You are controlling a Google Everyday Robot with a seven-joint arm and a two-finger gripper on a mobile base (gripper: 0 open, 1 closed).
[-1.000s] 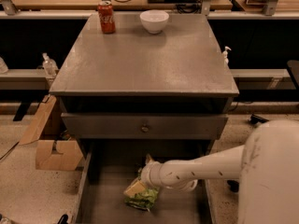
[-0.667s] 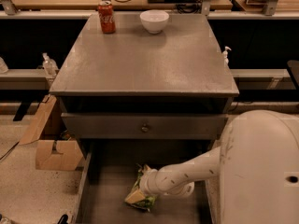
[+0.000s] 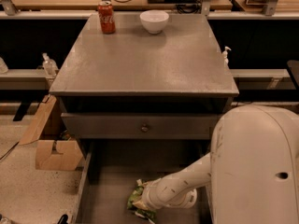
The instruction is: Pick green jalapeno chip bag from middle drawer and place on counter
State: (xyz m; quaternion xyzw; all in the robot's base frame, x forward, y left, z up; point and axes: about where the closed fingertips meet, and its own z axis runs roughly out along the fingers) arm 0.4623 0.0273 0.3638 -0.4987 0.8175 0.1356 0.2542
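The green jalapeno chip bag lies crinkled on the floor of the open middle drawer, near its front and middle. My gripper reaches in from the right on a white arm and sits right on the bag's right side, covering part of it. The counter is the cabinet's flat grey top, above and behind the drawer.
A red soda can and a white bowl stand at the counter's far edge. A shut drawer front with a knob is above the open drawer. A cardboard box sits on the floor at left. My white body fills the right foreground.
My arm has reached toward the drawer's front and down onto the bag, and my body now fills more of the right side. The bag has shifted slightly toward the drawer's front.
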